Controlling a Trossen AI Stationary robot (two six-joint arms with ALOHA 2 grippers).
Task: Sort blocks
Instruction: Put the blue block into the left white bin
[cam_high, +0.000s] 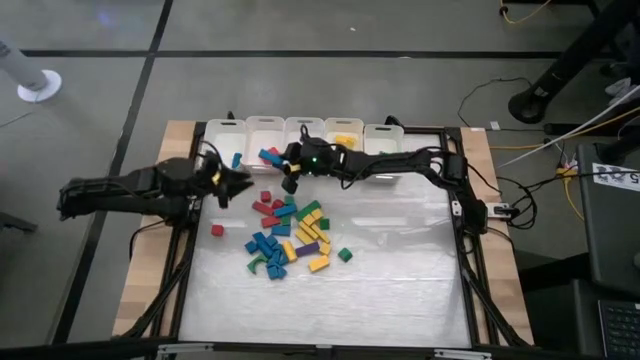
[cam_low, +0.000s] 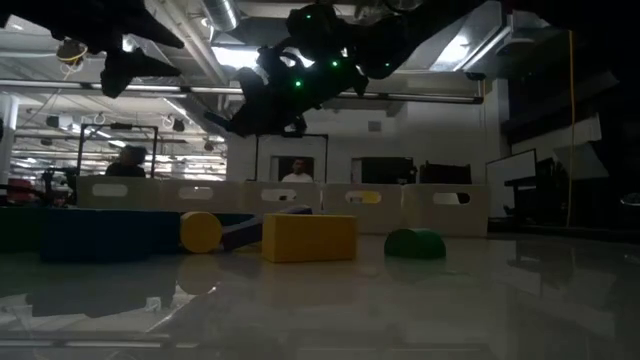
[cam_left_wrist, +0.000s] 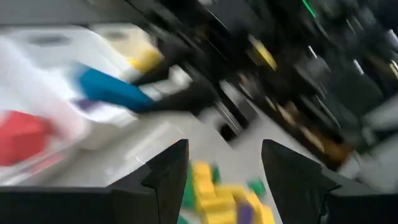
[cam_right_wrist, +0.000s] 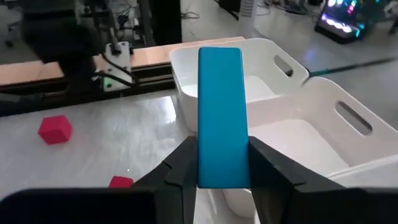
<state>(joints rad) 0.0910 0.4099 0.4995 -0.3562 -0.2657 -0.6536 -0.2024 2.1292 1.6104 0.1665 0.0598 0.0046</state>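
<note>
The blocks (cam_high: 290, 235) lie in a loose pile of red, blue, green, yellow and purple pieces on the table's middle. One red cube (cam_high: 217, 230) sits apart on the left. My right gripper (cam_high: 284, 160) reaches across from the right and is shut on a blue bar (cam_right_wrist: 219, 118) above the white bins (cam_high: 265, 133) along the far edge. My left gripper (cam_left_wrist: 224, 180) is open and hovers at the pile's far-left side (cam_high: 238, 185), touching nothing. The left wrist view shows the blue bar (cam_left_wrist: 112, 90) and a red block (cam_left_wrist: 22, 137) in a bin. My right gripper pinches the blue bar between its two fingers (cam_right_wrist: 180, 168), on the bar's long sides near one end (cam_right_wrist: 219, 171). The bar lies along the fingers and sticks out past their tips. It is lifted clear, over the front part of a bin.
Five white bins (cam_high: 385, 135) stand in a row at the far edge; one holds yellow pieces (cam_high: 345, 139), another a blue one (cam_high: 237, 160). The black frame rails (cam_high: 470, 250) run along the table's sides. In the low view a yellow bar (cam_low: 308, 238) and a green arch (cam_low: 415, 243) lie nearest.
</note>
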